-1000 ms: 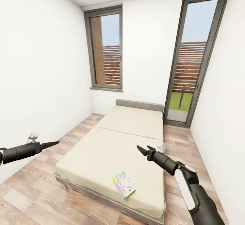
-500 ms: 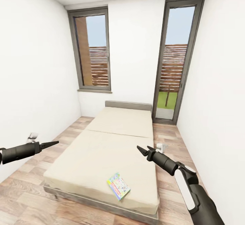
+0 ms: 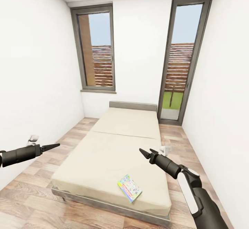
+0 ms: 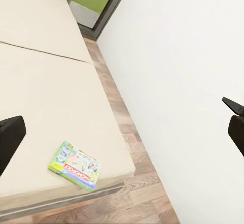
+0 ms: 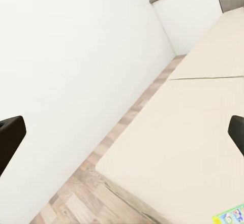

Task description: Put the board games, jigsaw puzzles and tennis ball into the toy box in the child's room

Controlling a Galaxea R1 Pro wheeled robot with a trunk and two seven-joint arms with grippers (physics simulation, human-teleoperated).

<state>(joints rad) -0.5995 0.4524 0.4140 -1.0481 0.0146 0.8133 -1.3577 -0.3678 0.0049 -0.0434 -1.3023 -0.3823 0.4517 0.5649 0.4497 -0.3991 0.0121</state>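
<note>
Bedroom in a home. A low bed [image 3: 114,153] with a plain beige mattress, dark grey frame and short grey headboard [image 3: 133,106] stands on wood-plank flooring [image 3: 31,201] between white walls. A tall grey-framed window [image 3: 96,49] and glazed door [image 3: 181,57] show a slatted fence and grass outside.

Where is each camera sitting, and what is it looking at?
Head view: high on the robot, looking down the room over the bed at the board game; both arms show, left pincer and right pincer.
Left wrist view: on the left arm, facing across the bed's near corner; dark fingertips at the edges.
Right wrist view: on the right arm, facing the bed and white wall; fingertips at the edges.
Shared: all three see the board game.
</note>
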